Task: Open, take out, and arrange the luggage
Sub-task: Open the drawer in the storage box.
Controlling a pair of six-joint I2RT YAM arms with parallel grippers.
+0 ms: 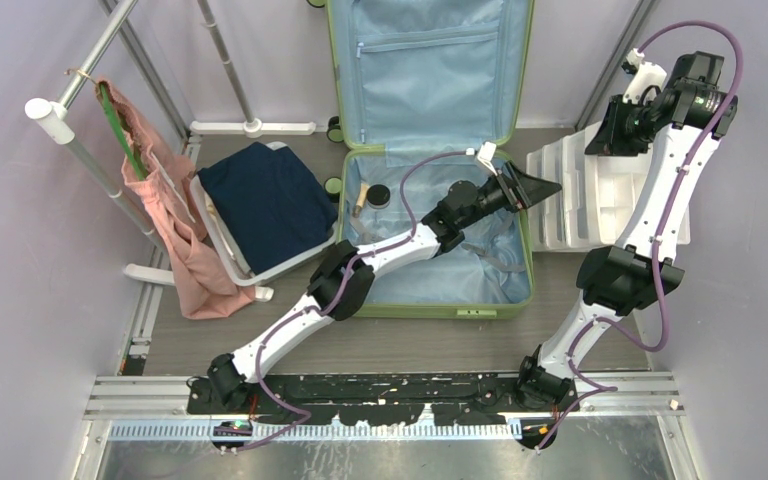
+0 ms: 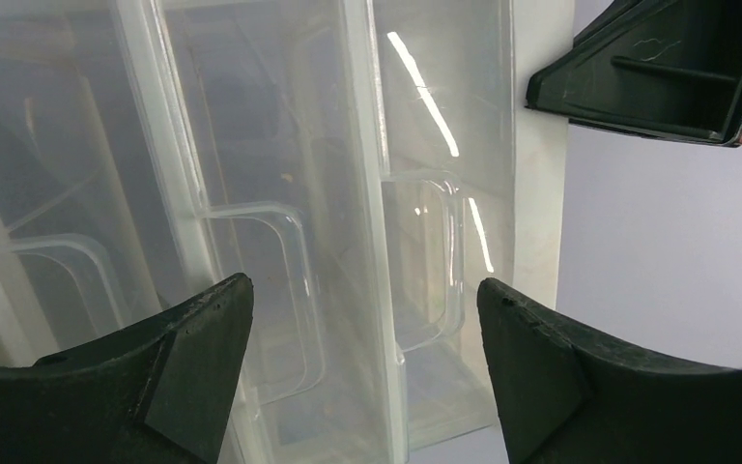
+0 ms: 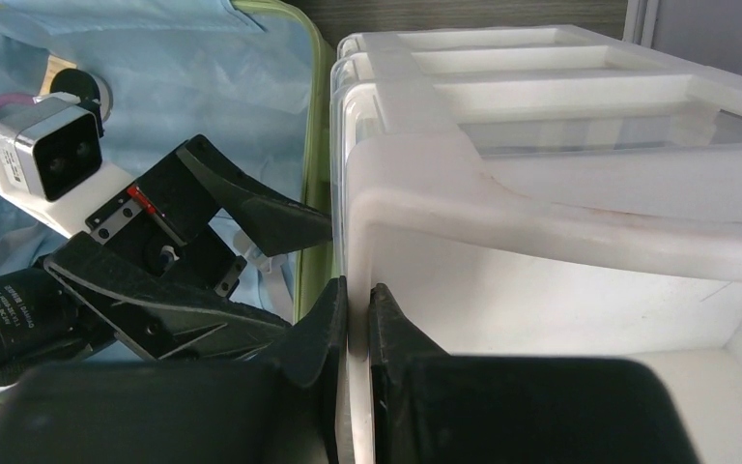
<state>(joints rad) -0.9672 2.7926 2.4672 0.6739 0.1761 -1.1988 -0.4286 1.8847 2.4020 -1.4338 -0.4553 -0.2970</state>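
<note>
The light-green suitcase (image 1: 440, 309) lies open on the floor, its lid with pale blue lining (image 1: 430, 70) leaning on the back wall. A small brush (image 1: 362, 197) and a black round jar (image 1: 380, 196) lie in its base. My left gripper (image 1: 532, 187) is open and empty over the suitcase's right rim, facing the white drawer unit (image 1: 600, 195). In the left wrist view the open gripper (image 2: 365, 319) frames the translucent drawers (image 2: 280, 193). My right gripper (image 3: 357, 300) is shut on the drawer unit's left wall (image 3: 386, 164); it also shows in the top view (image 1: 610, 135).
A white basket (image 1: 222, 240) holding a folded navy garment (image 1: 270, 200) stands left of the suitcase. A pink garment (image 1: 175, 220) hangs on a metal rack (image 1: 90, 160) at far left. The suitcase rim (image 3: 314, 58) runs close beside the drawer unit.
</note>
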